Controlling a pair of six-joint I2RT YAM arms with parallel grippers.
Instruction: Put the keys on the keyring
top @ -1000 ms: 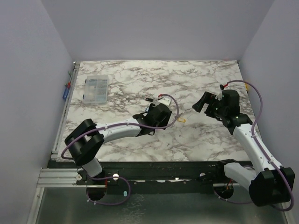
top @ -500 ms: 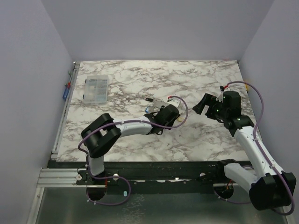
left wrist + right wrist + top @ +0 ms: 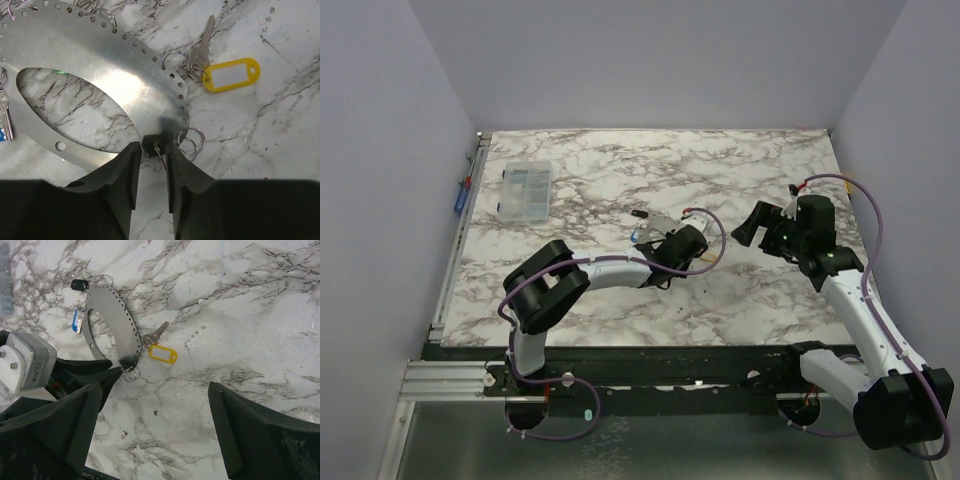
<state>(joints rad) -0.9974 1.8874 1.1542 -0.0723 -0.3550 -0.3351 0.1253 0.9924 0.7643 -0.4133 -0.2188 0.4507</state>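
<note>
Keyring [image 3: 125,75] is a flat oval metal plate with holes along its rim, lying flat mid-table, well apart from every table [image 3: 280,150] edge. Small split rings [image 3: 191,141] hang off the rim. A silver key [image 3: 200,47] with a yellow tag [image 3: 231,75] sits on one ring at the plate's outer side, and a blue-headed key [image 3: 76,320] and a black tag [image 3: 79,284] lie at the far end. Left gripper [image 3: 151,149] is low at the plate's near rim, jaws with only a narrow gap, a thin metal bit between them; cannot tell if they actually pinch the rim. Right gripper [image 3: 155,387] hangs above the table to the right, jaws wide apart, nothing in them, bare marble between it and the plate. Clear box [image 3: 524,190] sits near the far-left corner, well apart.
</note>
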